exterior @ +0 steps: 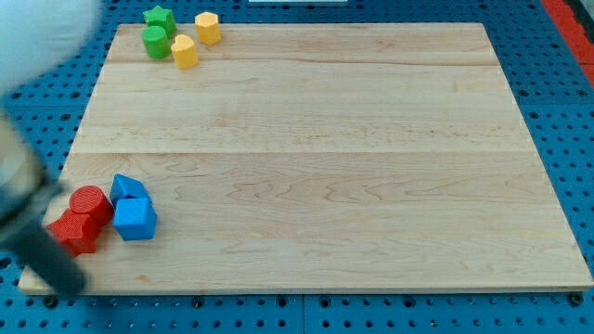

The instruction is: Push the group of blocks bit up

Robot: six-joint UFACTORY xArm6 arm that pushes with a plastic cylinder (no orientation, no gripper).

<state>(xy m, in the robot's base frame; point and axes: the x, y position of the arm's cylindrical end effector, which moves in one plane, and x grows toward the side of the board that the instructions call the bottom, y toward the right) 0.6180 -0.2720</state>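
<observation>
A group of four blocks sits at the board's bottom left: a red cylinder (90, 203), a red block of unclear shape (73, 232), a blue block (126, 188) and a blue cube (135, 220), all touching or nearly so. The arm shows as a blurred dark shape along the view's left edge. My tip (67, 284) is blurred, at the board's bottom left corner, just below and slightly left of the lower red block. I cannot tell whether it touches that block.
A second cluster sits at the board's top left: a green star (160, 17), a green cylinder (155, 42) and two yellow blocks (207, 28) (185, 52). The wooden board (371, 186) lies on a blue perforated table.
</observation>
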